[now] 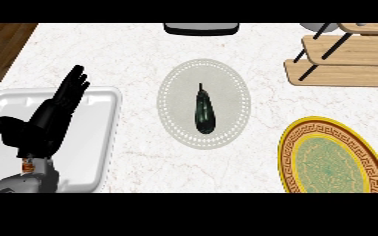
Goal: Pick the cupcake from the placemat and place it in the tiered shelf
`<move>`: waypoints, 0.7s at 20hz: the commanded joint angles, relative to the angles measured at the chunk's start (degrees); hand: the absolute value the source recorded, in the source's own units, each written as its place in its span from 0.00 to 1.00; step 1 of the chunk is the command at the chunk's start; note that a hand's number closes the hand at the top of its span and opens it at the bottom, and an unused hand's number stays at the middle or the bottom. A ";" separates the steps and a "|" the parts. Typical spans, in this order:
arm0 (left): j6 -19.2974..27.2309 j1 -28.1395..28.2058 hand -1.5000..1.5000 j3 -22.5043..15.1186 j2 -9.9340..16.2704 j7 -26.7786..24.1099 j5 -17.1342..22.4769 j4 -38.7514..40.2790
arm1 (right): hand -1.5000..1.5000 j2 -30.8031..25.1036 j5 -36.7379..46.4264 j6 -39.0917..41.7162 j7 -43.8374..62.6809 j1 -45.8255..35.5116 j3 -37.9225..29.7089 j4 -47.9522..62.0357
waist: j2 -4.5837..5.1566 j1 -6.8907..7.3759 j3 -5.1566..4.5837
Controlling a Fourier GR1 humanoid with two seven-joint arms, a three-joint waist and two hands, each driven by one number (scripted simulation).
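Eggplant point(204, 111), dark and slender, is what lies on the pale oval placemat point(177, 87); no cupcake shows there, and its stem points toward the far edge of the mat. Right of the placemat and farther back stands the wooden tiered shelf point(347, 60), well apart from it. Nearer on that side lies a plate point(325, 162) with a yellow rim. Left of the placemat, the left hand point(55, 112) rests over a white tray point(103, 125), fingers straight and holding nothing.

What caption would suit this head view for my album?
Dark eggplant lies on an oval placemat, wooden shelf at upper right, left hand open over a white tray.
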 commanded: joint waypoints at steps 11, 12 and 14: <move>0.05 -1.21 0.50 -0.78 -0.95 0.79 -0.30 0.16 | 0.00 0.13 -4.11 3.45 8.34 -10.82 -8.47 0.05 | -0.06 0.22 0.37; -0.77 0.17 0.50 0.18 0.05 0.35 0.10 0.66 | 0.00 1.03 -5.86 2.53 8.43 -10.32 -9.84 -1.53 | -0.20 -0.02 0.37; -0.26 0.07 0.50 0.29 -0.35 1.95 0.65 -1.12 | 0.00 -1.01 -8.32 2.51 8.33 -11.27 -13.04 -2.56 | -0.35 -0.36 0.39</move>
